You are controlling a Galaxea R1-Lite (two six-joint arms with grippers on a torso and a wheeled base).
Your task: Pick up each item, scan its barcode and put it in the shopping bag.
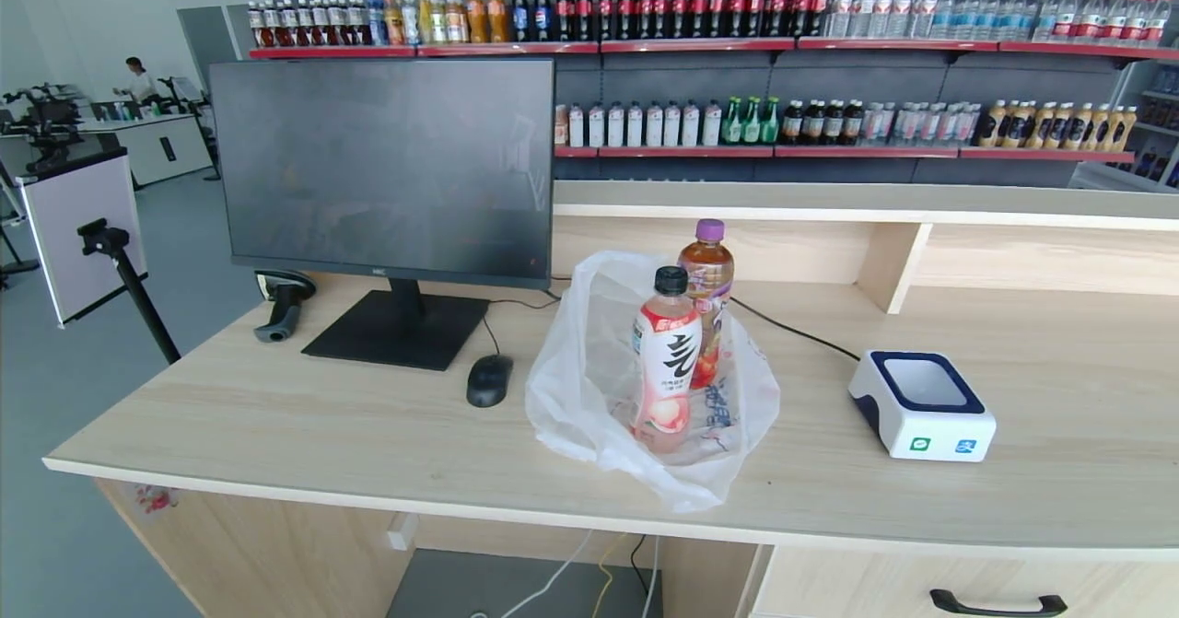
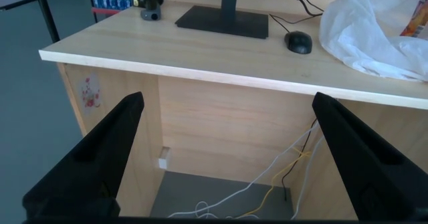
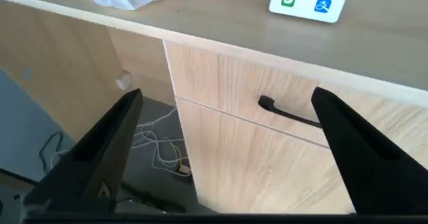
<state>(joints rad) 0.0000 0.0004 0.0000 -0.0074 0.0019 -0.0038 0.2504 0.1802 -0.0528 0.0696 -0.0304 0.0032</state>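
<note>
Left wrist view: shopping bag (image 2: 364,30) on counter (image 2: 200,58), well apart from empty, wide-spread left gripper (image 2: 227,100); right gripper (image 3: 227,95) likewise.

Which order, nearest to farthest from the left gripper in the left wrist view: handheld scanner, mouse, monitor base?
From the left gripper, held low in front of the desk:
1. Mouse, closest to the desk's front edge.
2. Monitor base, farther in, mid-desk.
3. Handheld scanner, farthest back, toward the robot's left.

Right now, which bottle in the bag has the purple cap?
The amber bottle at the back; the pink one in front has a black cap.
</note>
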